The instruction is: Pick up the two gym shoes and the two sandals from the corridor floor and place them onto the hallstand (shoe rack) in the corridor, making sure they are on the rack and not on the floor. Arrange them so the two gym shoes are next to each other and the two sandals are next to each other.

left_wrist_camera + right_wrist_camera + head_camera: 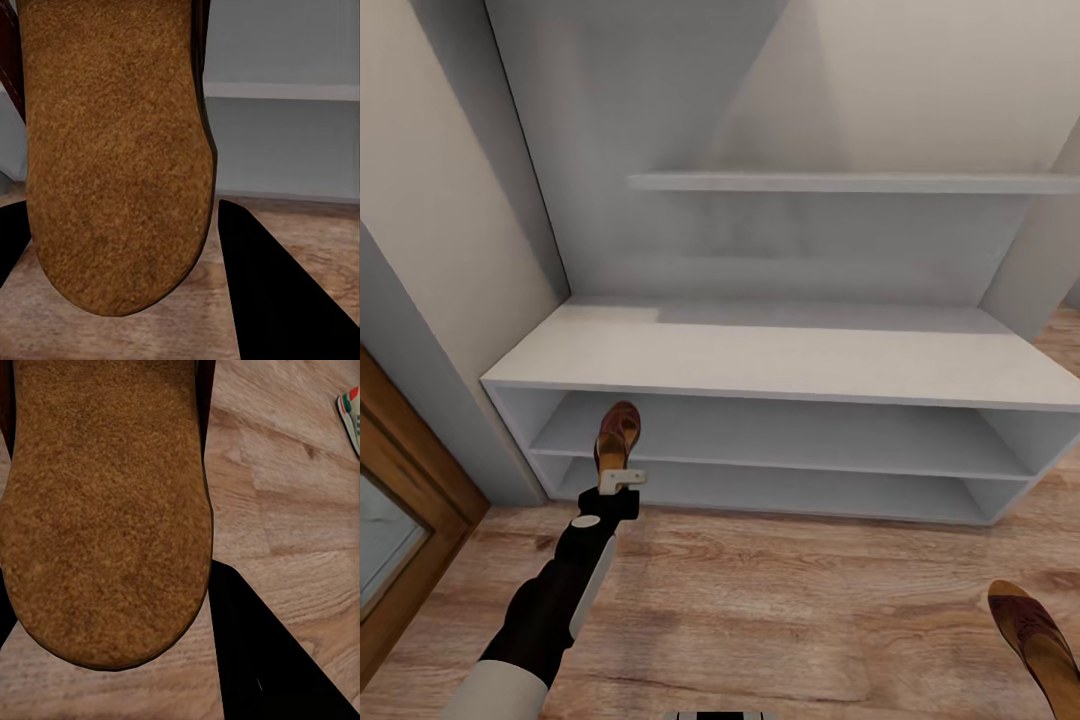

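Note:
My left gripper (616, 482) is shut on a brown sandal (618, 435), which it holds upright in front of the left end of the hallstand (760, 350), level with the upper open tier. In the left wrist view the sandal's tan footbed (112, 150) sits between the dark fingers (262, 285), with a white shelf edge (285, 91) behind it. The second sandal (1036, 635) shows at the lower right over the corridor floor (780, 600). The right wrist view has its footbed (105, 510) clamped in my right gripper (112, 607). One gym shoe (349, 416) lies on the planks at the picture's edge.
The hallstand's flat top and both open tiers hold nothing. A floating shelf (840, 182) crosses its tall back panel. A grey wall and a wooden door frame (410, 480) close in on the left. Open plank floor runs in front of the rack.

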Robot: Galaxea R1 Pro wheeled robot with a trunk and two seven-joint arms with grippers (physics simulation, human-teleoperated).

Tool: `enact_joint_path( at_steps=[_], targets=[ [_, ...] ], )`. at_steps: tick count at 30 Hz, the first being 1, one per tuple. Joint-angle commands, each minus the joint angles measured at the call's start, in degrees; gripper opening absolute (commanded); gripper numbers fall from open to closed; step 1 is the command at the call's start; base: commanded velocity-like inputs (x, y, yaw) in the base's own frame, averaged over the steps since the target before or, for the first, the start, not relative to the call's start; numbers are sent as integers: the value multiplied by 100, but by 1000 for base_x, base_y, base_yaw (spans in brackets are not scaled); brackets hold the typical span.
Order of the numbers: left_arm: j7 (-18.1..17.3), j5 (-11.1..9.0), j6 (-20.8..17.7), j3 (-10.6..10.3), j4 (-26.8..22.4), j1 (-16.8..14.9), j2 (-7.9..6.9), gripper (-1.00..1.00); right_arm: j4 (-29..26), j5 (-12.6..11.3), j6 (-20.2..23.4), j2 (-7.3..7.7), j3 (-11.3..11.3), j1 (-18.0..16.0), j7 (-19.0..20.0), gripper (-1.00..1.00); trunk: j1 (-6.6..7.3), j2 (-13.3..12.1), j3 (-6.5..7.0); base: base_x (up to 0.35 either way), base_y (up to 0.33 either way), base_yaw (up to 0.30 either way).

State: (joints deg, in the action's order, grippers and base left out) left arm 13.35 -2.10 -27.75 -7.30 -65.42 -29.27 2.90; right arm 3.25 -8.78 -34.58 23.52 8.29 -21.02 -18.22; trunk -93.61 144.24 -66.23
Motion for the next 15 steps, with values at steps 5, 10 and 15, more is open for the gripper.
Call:
enact_joint_path(
  at_steps=[5, 10, 15],
  targets=[
    [-11, 8, 50, 0, 49, 0, 0, -100, 0, -13, -5, 1, -2, 1, 2, -100, 0, 0, 0, 0, 0, 0],
    [-13, 7, 62, 0, 43, 0, 0, -100, 0, -15, -5, -3, -2, 0, 2, -100, 0, 0, 0, 0, 0, 0],
    [-15, 7, 66, -5, 39, 0, 0, -100, 0, -16, -5, -4, -2, -2, 2, -100, 0, 0, 0, 0, 0, 0]
  ],
)
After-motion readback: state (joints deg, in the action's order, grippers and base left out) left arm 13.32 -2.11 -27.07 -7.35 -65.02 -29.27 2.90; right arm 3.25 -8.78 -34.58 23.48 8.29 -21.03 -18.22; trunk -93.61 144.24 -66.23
